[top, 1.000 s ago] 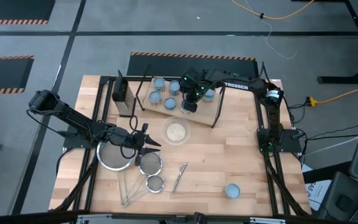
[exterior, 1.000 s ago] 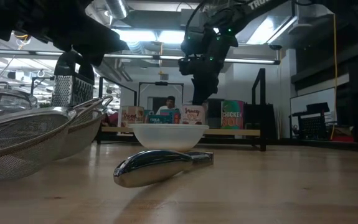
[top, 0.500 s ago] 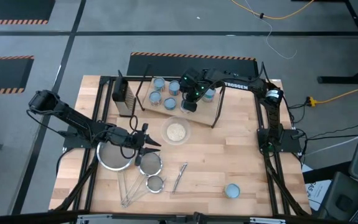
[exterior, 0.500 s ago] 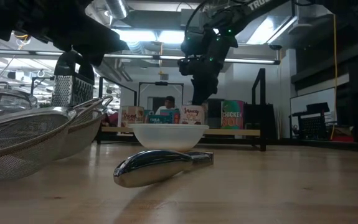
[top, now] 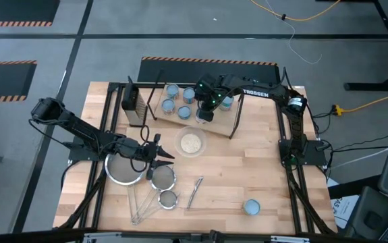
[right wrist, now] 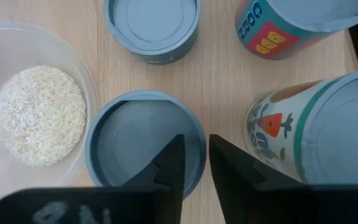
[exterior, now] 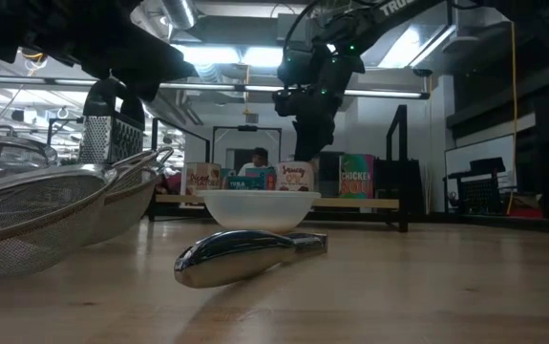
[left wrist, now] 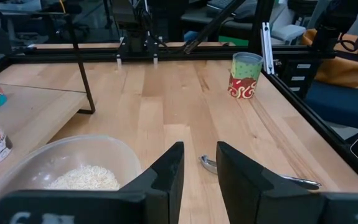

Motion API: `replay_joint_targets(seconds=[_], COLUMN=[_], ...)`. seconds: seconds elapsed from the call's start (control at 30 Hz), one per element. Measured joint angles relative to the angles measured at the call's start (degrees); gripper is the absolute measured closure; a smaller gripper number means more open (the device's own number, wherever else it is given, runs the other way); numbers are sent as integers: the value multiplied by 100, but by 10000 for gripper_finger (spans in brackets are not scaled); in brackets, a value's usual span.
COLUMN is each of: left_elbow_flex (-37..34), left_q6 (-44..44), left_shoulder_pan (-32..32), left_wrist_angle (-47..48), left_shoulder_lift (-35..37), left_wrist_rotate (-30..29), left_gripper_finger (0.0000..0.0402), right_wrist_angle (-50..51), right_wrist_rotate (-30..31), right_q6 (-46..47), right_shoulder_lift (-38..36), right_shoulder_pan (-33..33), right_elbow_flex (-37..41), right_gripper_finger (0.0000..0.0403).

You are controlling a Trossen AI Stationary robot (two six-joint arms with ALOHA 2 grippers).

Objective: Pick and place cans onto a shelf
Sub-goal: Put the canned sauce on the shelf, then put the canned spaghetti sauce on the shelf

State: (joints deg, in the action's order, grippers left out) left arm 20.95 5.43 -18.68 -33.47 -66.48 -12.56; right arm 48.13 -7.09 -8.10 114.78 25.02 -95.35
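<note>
The right gripper (top: pixel 204 115) hangs over the front edge of the shelf (top: pixel 217 123), its fingers close together and holding nothing, right above a can (right wrist: pixel 144 144) set near that edge beside the bowl (right wrist: pixel 35 118). A careless lift could nudge that can off the edge into the bowl. 1 can (top: pixel 251 206) waits on the table, while the left gripper (top: pixel 154 150), narrowly parted and empty, idles over the strainers (top: pixel 143 172).

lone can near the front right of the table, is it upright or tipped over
Upright. In the high view the can shows its full round pale blue top, and the left wrist view shows it standing on its base on the tabletop.
</note>
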Motion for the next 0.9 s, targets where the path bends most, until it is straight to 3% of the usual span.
replay_joint_targets(seconds=[0.43, 0.9], left_elbow_flex=[0, 0], left_q6=[4, 4], left_shoulder_pan=[0, 0], left_wrist_angle=[0, -1], left_shoulder_lift=[0, 0], left_wrist_rotate=[0, 0], left_gripper_finger=[315, 315], right_wrist_angle=[465, 2297], right_wrist_rotate=[-2, -13], right_q6=[26, 186], right_shoulder_lift=[-9, -20], right_shoulder_pan=[0, -383], right_elbow_flex=[-290, -2211], right_gripper_finger=[323, 322])
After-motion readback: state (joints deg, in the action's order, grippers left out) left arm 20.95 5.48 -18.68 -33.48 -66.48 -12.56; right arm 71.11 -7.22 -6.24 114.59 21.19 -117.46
